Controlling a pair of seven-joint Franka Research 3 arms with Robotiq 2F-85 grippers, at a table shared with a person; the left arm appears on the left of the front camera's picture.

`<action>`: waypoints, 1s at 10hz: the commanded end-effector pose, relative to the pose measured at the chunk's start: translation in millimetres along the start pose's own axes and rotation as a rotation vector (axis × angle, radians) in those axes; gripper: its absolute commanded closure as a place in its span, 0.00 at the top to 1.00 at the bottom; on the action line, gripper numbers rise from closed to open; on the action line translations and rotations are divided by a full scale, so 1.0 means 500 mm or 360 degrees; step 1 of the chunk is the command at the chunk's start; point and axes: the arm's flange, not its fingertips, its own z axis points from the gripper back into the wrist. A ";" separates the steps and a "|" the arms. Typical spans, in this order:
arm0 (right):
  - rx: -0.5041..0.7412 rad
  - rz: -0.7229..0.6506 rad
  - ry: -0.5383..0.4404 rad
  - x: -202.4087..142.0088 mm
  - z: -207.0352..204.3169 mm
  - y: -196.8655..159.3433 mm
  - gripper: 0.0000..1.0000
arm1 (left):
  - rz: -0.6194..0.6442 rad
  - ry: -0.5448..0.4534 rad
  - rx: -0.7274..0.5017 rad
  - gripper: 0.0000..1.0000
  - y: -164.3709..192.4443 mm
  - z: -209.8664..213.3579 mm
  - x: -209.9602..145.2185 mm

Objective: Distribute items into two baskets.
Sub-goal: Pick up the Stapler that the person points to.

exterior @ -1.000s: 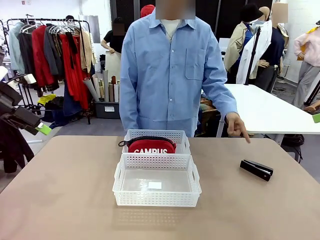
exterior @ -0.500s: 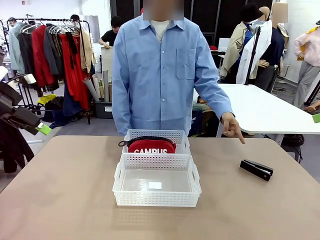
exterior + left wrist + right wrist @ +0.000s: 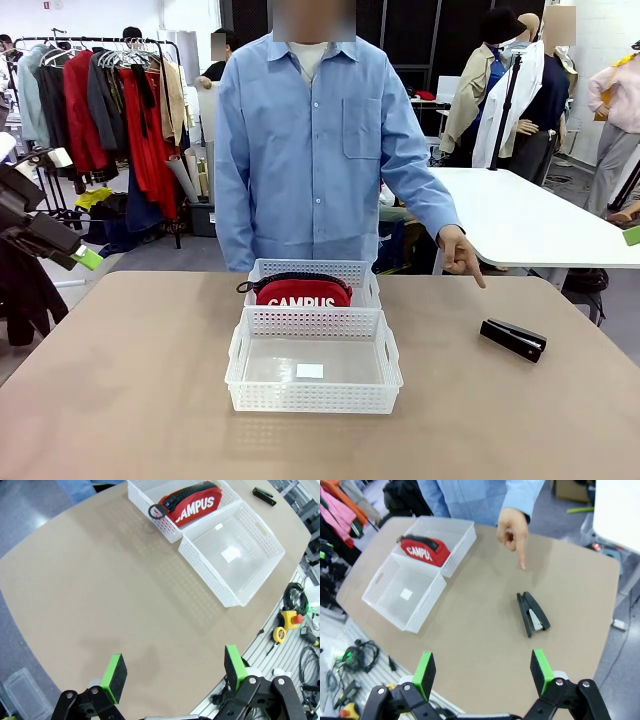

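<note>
- The left gripper (image 3: 174, 672) hung above the table (image 3: 90, 595) near its edge, well apart from the baskets. Its jaws were spread wide, with nothing between the green pads (image 3: 114, 677).
- The right gripper (image 3: 482, 671) hovered high over the table's right side, jaws likewise spread and empty.
- Two white baskets sat end to end at mid-table, touching: the far basket (image 3: 312, 268) and the near basket (image 3: 313, 397).
- The red pouch (image 3: 303, 292) lay in the far basket with "CAMPUS" facing the robot. Its dark strap (image 3: 290, 278) ran along its top, and a loop hung over the basket's left rim.
- A small white label (image 3: 310, 370) showed on the near basket's floor.
- The black stapler (image 3: 532, 614) lay flat on the bare table to the right of the baskets, well apart from them.
- The person stood at the far edge behind the baskets. One hand (image 3: 514, 527) pointed an index finger down toward the stapler without touching it.
</note>
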 end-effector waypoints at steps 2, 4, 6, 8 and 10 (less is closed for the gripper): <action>0.0091 0.0152 0.0265 0.089 -0.016 -0.060 1.00 | 0.0006 0.0017 0.0000 1.00 0.002 0.003 0.003; 0.0172 0.0202 0.0438 0.133 -0.061 -0.087 1.00 | 0.0006 0.0017 0.0000 1.00 0.002 0.003 0.003; 0.0188 0.0229 0.0565 0.160 -0.109 -0.104 1.00 | 0.0006 0.0017 0.0000 1.00 0.002 0.003 0.003; 0.0171 0.0224 0.0691 0.182 -0.164 -0.109 1.00 | 0.0006 0.0017 0.0000 1.00 0.002 0.003 0.003; 0.0094 0.0177 0.0771 0.197 -0.208 -0.103 1.00 | 0.0006 0.0017 0.0000 1.00 0.002 0.003 0.003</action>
